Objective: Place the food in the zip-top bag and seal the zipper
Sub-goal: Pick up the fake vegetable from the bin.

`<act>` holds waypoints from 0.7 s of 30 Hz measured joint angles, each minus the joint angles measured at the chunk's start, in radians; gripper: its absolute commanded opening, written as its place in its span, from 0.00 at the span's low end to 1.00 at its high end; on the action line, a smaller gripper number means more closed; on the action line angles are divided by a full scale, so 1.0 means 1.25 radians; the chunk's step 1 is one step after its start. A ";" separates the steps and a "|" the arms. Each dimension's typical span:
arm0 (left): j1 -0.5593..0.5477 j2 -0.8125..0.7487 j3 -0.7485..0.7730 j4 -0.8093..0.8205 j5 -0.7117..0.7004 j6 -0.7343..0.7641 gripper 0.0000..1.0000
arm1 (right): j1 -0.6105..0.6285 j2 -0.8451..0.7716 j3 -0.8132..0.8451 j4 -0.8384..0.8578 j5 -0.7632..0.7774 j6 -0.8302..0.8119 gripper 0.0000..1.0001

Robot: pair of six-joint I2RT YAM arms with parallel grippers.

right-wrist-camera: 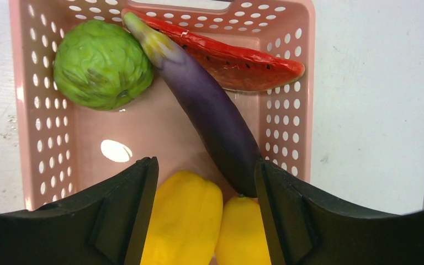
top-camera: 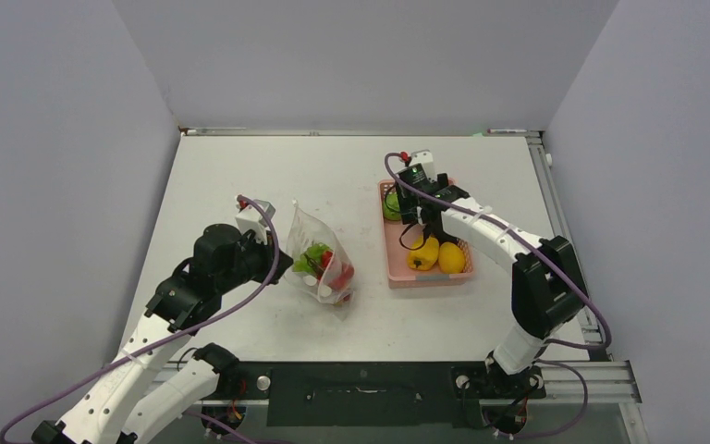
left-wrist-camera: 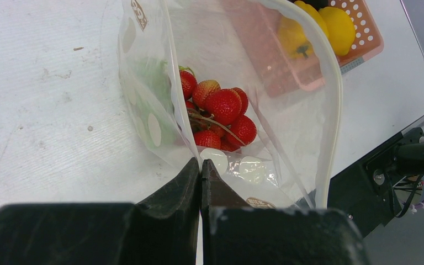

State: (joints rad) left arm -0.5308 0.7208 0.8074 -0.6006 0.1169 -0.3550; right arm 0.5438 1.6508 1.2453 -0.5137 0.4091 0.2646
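One arm at the zip-top bag (left-wrist-camera: 301, 116), the other over the pink basket (right-wrist-camera: 305, 83).
The left gripper (left-wrist-camera: 201, 165) pinches the bag's rim, strawberries (left-wrist-camera: 223, 107) inside; the right gripper (right-wrist-camera: 205, 165) hangs with jaws apart above the yellow pepper (right-wrist-camera: 183, 221), lemon (right-wrist-camera: 244, 234) and eggplant (right-wrist-camera: 210, 107).

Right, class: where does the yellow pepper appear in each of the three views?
Top external: the yellow pepper lies at the pink basket's near end, left of the lemon.
Left wrist: top right, seen through the zip-top bag.
Right wrist: bottom centre, left of the lemon.
Shared landmark: the pink basket holding it.
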 measured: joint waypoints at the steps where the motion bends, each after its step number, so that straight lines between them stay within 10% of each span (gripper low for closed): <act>1: 0.001 0.000 0.000 0.000 0.000 0.000 0.00 | -0.001 0.011 0.003 0.002 0.005 -0.004 0.65; 21: 0.003 -0.001 0.000 0.000 0.001 0.000 0.00 | -0.033 0.177 0.036 0.015 0.046 -0.045 0.64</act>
State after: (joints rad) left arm -0.5270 0.7200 0.8070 -0.6006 0.1181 -0.3550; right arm 0.5026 1.8725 1.2903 -0.4950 0.4664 0.2077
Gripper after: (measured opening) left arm 0.003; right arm 0.643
